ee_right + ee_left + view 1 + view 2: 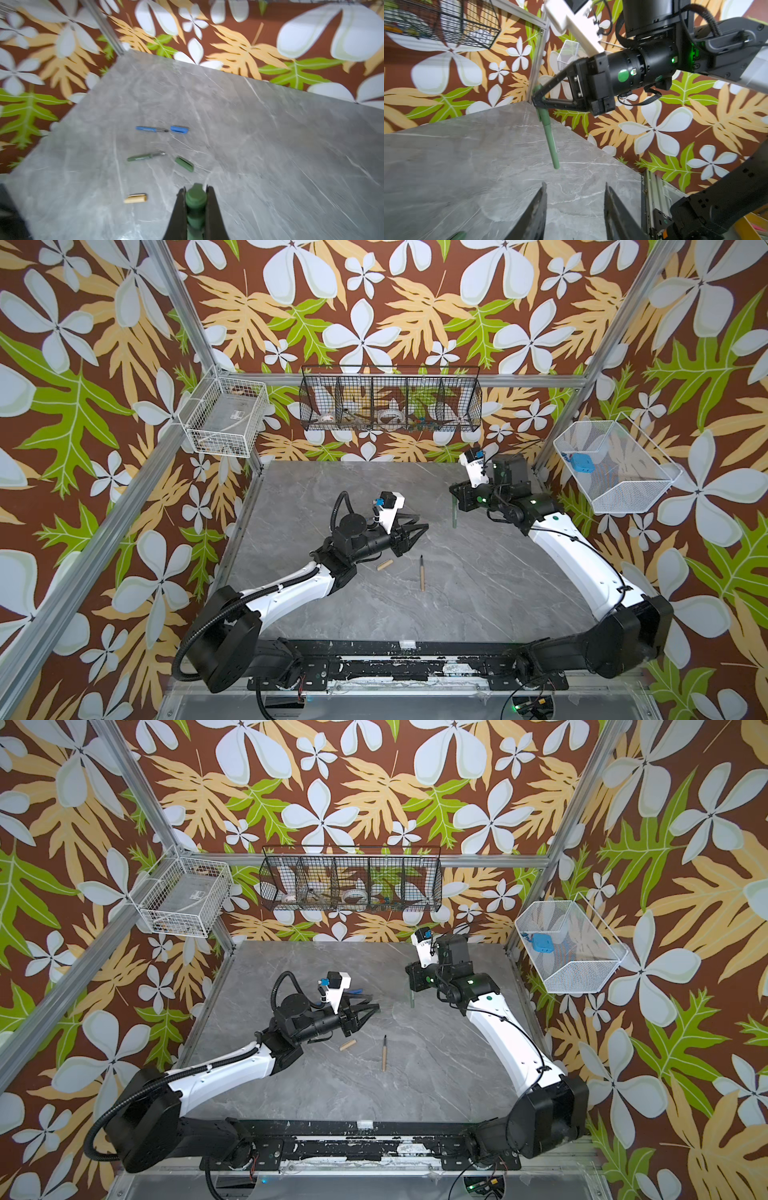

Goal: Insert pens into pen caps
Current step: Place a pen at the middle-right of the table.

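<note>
Clamped the right pincer (535, 98) together on the capped green pen (550, 137), high on its thicker cap end. Held that pen close to upright, thin end down, well above the bench (446, 166). Found the left pincer (575, 185) apart and empty, high over the bench, near the pen but clear of it.

Judged the step in hand as finishing the seat of cap on barrel, then laying the pair down. Called for a push straight along the pen's axis, with no sideways load on the lower end. Called next for lowering it flat onto bare bench, apart from the loose pieces, and for letting go only once it lay supported.

Seen only from the right wrist, blurred:
- the blue pen (151, 129) with the blue cap (179, 129) just off its tip
- the second green pen (146, 156) with the green cap (184, 164) near it
- none of these joined

Picked out the tan cap (136, 198) there and in both top views (384, 565). Found the tan pen (422, 574), apart from its cap, in the top views alone. Could not make out the blue and green pieces clearly from above, apparently masked by the left arm. Gave the side profile of the grip, with the shoulder between cap and barrel, from the left wrist only
</note>
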`<state>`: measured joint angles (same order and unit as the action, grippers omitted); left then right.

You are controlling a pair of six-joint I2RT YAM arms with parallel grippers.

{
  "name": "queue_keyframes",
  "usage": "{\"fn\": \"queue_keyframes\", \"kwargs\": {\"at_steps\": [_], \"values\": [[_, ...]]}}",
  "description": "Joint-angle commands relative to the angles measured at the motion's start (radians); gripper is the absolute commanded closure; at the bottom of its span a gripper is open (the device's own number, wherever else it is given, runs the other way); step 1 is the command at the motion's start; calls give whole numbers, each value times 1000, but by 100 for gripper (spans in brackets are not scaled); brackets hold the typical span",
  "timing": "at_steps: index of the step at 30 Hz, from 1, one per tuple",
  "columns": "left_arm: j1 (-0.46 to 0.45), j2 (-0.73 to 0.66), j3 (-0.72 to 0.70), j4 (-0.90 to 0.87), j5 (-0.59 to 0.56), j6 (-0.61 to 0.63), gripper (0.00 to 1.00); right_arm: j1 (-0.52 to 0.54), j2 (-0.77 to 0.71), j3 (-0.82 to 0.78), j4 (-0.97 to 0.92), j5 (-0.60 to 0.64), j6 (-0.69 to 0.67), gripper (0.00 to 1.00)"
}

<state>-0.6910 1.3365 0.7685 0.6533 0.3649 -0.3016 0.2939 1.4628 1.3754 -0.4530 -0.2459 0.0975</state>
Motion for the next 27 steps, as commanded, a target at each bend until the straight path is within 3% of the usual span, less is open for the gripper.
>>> {"fn": "queue_keyframes", "kwargs": {"at_steps": [1,3,7,10,12,14,20,27], "values": [[1,-60,-6,-167,-226,41,52,-11,65,14,-98,210,-44,100],[5,-108,-14,-249,-345,48,47,-24,125,26,-123,275,-49,100],[18,-194,-53,-315,-457,75,38,-83,246,43,-144,291,-62,100],[21,-247,-94,-322,-503,120,44,-130,331,53,-143,278,-72,100],[23,-268,-109,-339,-541,149,42,-157,391,69,-146,264,-82,100],[25,-276,-118,-352,-561,180,36,-172,445,99,-165,277,-92,100],[33,-278,-160,-327,-544,202,38,-193,590,208,-222,357,-119,100],[33,-318,-197,-319,-520,192,29,-227,660,229,-228,342,-127,100]]}}
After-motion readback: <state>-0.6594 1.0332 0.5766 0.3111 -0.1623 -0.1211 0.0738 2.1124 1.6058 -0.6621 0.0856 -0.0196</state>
